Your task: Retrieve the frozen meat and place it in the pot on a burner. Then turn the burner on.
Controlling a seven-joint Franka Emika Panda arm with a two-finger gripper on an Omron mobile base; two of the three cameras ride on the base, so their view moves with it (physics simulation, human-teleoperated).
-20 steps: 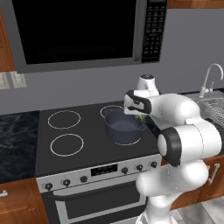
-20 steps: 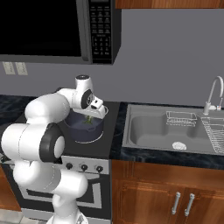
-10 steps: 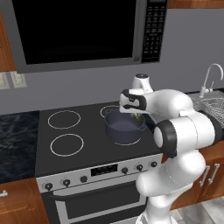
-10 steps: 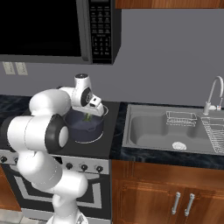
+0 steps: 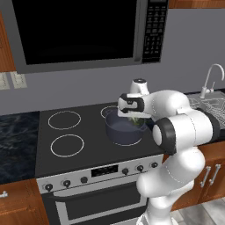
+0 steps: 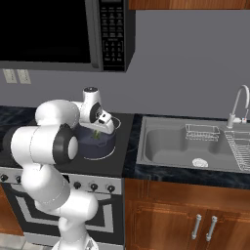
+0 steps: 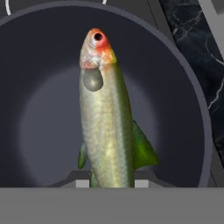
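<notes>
At the centre of the left base view, the white arm's two-finger gripper [image 5: 133,117] hangs over the round dark blue-grey pot [image 5: 119,132], which stands at the right side of the black glass cooktop [image 5: 66,156]. The jaws are drawn in narrow and clamp the frozen meat [image 7: 106,120], held over the pot's interior.

Writing: the keypad panel of the dark microwave [image 6: 113,34], at the upper centre of the right base view, carries rows of small markings too fine to read. No brand or label is legible elsewhere.

Appearance of the frozen meat, hand view:
- Form: a small whole fish, slim, running from bottom centre toward upper centre of the frame.
- Colour: greenish-yellow silvery body; orange-red head with a dark eye at the upper end; green fins low on both sides.
- Its lower end sits between the finger tips at the bottom edge.

Two white ring burner outlines [image 5: 67,144] lie at the left of the cooktop. In the right base view, a grey sink basin [image 6: 176,146] occupies the centre right.
</notes>
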